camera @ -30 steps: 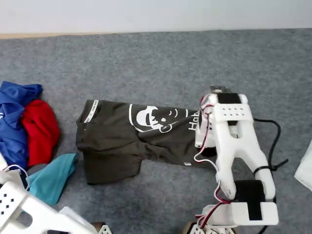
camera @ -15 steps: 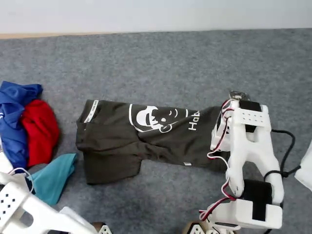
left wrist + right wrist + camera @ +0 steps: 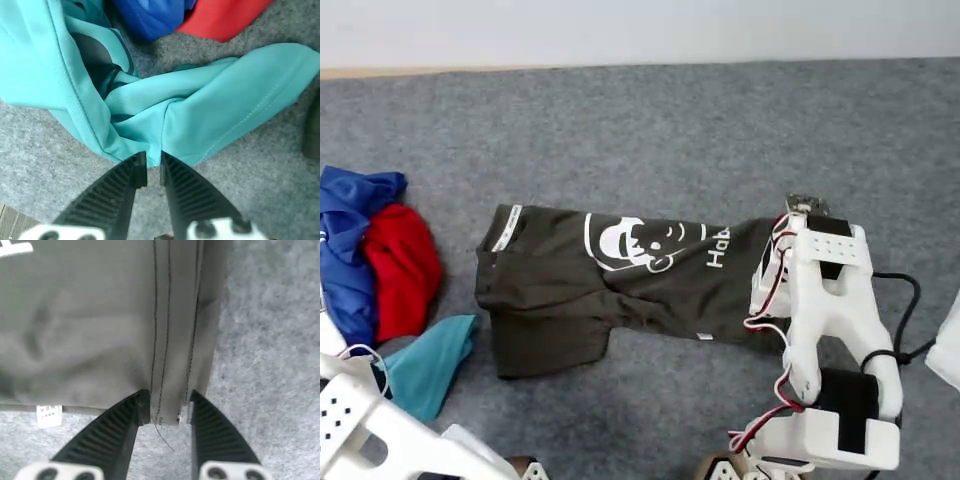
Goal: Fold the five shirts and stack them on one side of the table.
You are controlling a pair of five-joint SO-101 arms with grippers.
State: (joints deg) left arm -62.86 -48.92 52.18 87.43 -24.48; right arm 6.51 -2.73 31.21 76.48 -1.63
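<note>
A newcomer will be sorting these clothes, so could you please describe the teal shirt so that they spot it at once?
On the grey table, find the clothes heap at the high view's left edge. The teal shirt lies at the heap's end nearest the arms, beside the red shirt and blue shirt, the only turquoise garment.

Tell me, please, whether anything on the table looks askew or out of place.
The dark olive shirt lies skewed and rumpled mid-table, its lower part lightly creased. The blue shirt, red shirt and teal shirt sit crumpled and unfolded together at one side.
</note>
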